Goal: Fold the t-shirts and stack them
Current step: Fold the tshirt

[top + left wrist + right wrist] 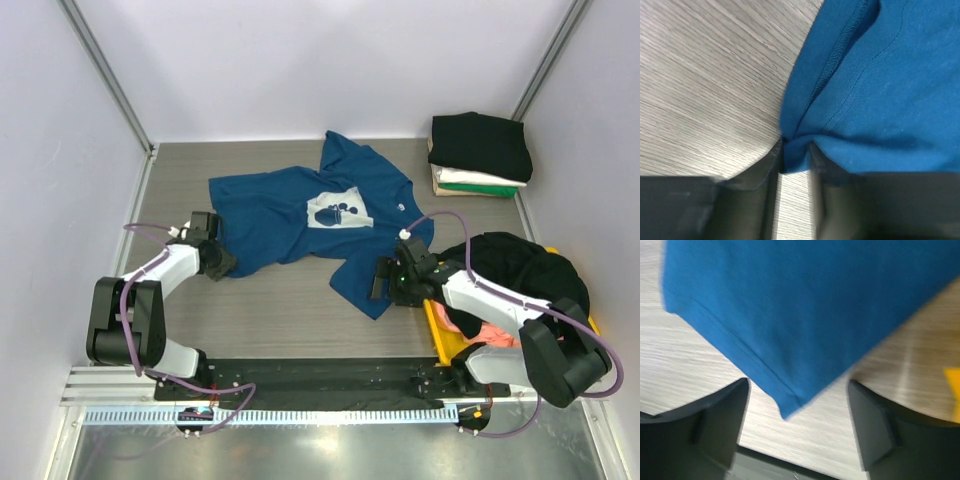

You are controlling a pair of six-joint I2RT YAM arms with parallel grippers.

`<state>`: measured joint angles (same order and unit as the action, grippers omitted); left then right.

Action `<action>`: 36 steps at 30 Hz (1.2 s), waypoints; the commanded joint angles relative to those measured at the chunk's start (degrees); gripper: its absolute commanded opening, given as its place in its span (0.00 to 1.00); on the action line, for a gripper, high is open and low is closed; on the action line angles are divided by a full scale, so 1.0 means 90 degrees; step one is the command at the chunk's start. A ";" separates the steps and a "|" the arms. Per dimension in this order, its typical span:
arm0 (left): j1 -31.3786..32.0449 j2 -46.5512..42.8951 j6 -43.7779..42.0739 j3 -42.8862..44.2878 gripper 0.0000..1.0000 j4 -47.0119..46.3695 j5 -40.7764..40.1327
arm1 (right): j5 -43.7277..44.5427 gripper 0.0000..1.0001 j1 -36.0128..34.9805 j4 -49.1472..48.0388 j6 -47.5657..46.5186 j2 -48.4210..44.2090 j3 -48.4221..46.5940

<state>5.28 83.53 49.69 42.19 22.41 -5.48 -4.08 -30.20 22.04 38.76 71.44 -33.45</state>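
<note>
A dark blue t-shirt with a small white print lies crumpled across the middle of the table. My left gripper is at its lower left corner, still closing on the blue hem. My right gripper is open just above the table at the shirt's lower right corner, which lies between the fingers untouched. A folded stack with a black t-shirt on top of white and green ones stands at the back right.
A yellow bin at the right holds a heap of black and pink shirts, close behind my right arm. Grey walls enclose the table on three sides. A black strip runs along the near edge.
</note>
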 commanded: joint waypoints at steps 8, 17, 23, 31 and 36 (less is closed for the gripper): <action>-0.0497 -0.0091 -0.0237 0.0497 0.00 0.0282 -0.0046 | 0.0646 0.11 -0.0180 -0.0955 0.0175 0.0861 0.0494; -0.2021 -0.0599 -0.0628 0.1161 0.00 0.1435 0.0148 | 0.1986 0.01 -0.0170 0.0460 0.0576 -0.1663 0.0485; -0.2286 -0.1232 -0.0805 0.0986 0.00 0.1757 0.0481 | 0.1977 0.01 -0.0170 0.1544 0.0849 -0.2888 0.0094; -0.2286 -0.1976 -0.0853 0.0946 0.00 0.2099 0.0579 | 0.1420 0.01 -0.0180 0.1994 0.0879 -0.3212 -0.0461; -0.2286 -0.1772 -0.0902 0.1297 0.00 0.2080 0.0743 | 0.1867 0.01 -0.0170 0.1975 0.0576 -0.2529 -0.1350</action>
<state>-14.87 66.63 42.94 50.57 40.82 -0.67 9.61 -31.66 40.53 45.78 45.84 -38.98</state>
